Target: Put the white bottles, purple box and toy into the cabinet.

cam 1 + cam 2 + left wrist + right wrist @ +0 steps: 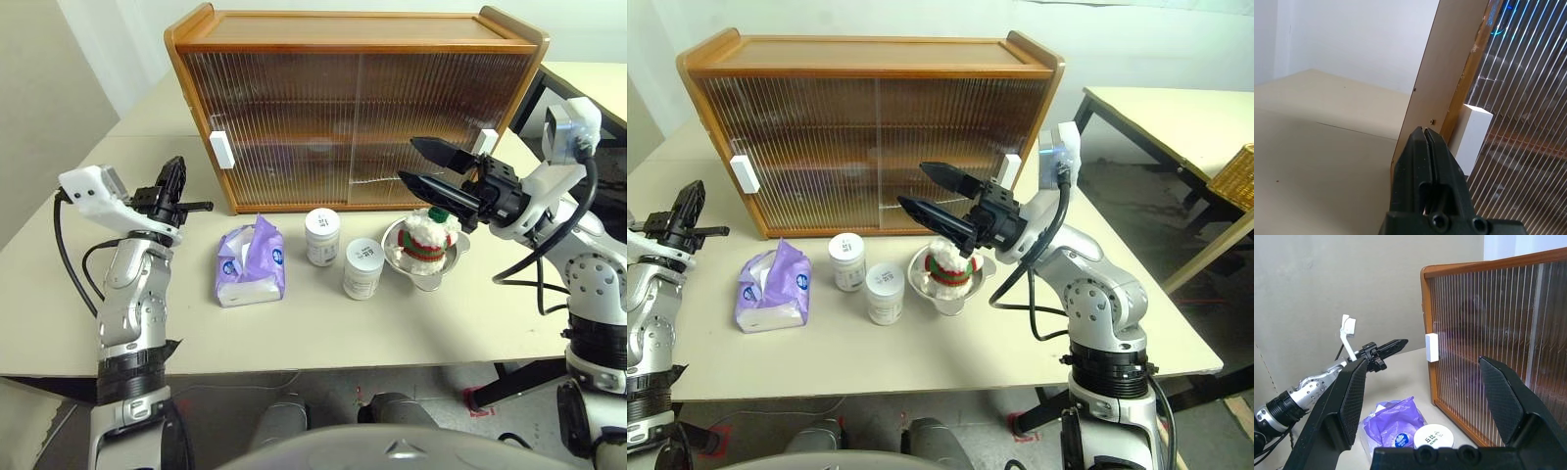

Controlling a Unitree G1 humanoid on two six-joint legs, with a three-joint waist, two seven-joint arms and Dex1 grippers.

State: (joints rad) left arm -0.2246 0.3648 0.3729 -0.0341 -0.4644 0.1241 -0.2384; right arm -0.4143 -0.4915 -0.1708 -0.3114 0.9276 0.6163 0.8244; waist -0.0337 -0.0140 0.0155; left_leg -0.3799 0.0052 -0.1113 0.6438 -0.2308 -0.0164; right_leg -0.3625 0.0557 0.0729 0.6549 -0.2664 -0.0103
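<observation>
- So far nothing has been stowed: both white bottles [322,236] [363,268], the purple box [251,262] and the toy [428,235] are seen on the table [323,328], just in front of the cabinet [355,103].
- The cabinet's ribbed sliding doors are judged to be shut; through them no task item can be made out on the shelves.
- The toy is seated in a steel bowl [423,269], directly below the right gripper [425,168].
- The bottles are placed to the inner side of and below the right gripper, close together but apart; the purple box lies beyond them, toward the left gripper [172,182].
- The right gripper is held spread wide with nothing between its fingers, pointing across the cabinet front, above the toy.
- The left gripper is clenched tight and empty, fingers pressed together; it is aimed at the cabinet's near corner.
- The white handle [1472,135] of the left door is seen just ahead of the left gripper's tips; contact cannot be told.
- A second white handle [486,141] is mounted at the far end of the cabinet front, just behind the right gripper.
- Judged progress: at the very start; a door remains to be slid open, then all four items remain to be placed inside.
</observation>
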